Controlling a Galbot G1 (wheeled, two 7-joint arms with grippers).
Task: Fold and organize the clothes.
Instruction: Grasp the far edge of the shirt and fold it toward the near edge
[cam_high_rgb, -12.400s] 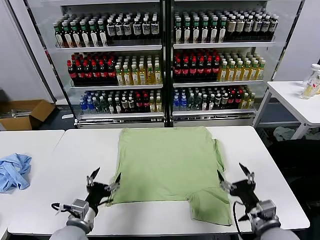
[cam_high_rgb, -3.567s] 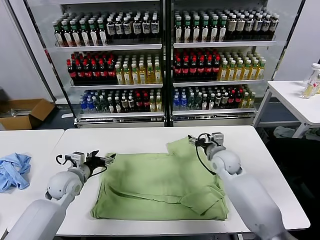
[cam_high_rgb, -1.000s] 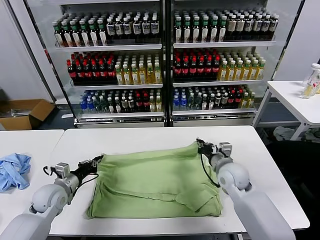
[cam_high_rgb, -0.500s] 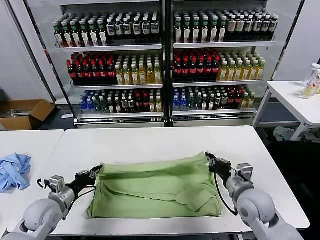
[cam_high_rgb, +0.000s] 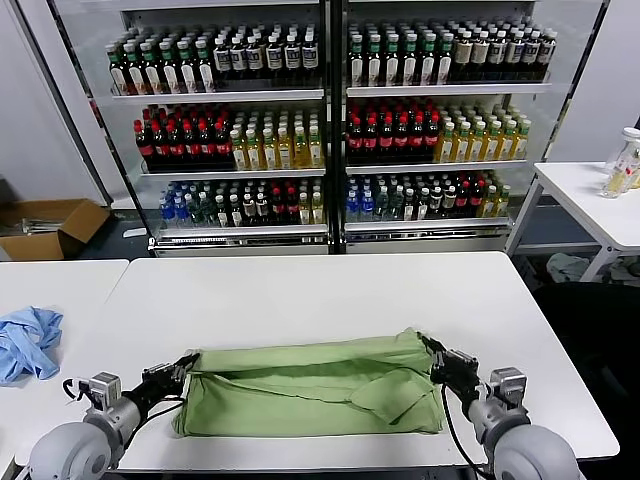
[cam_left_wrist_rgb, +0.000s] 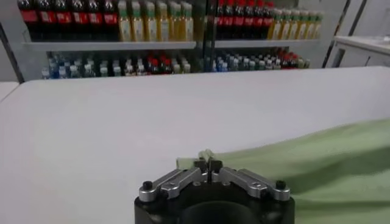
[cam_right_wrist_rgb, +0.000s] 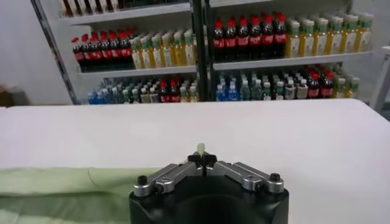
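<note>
Clothes here amount to 1 light green polo shirt (cam_high_rgb: 315, 385), which is seen folded into a long, low band on the white table (cam_high_rgb: 300, 285), close to the table's near edge. Several layers are stacked in the band, and a loose flap is turned over on its top toward its right end. No collar, buttons or print can be made out in this fold.

The left end of the shirt is pinched by the left gripper (cam_high_rgb: 186, 363), whose jaws are closed on a small tuck of green fabric at the upper left corner; that pinch is confirmed in the left wrist view, where a sliver of cloth is held between the closed fingertips of the gripper (cam_left_wrist_rgb: 208, 163). The upper right corner of the shirt is clamped in the same way by the right gripper (cam_high_rgb: 432, 349), and in the right wrist view a tiny green tip is seen sticking up between its closed tips (cam_right_wrist_rgb: 202, 156).

A crumpled light blue cloth (cam_high_rgb: 27, 340) is left on a neighbouring table, well apart from the shirt's left end. Beyond the shirt, a glass-fronted cooler (cam_high_rgb: 330, 120) is filled with rows of bottles.
</note>
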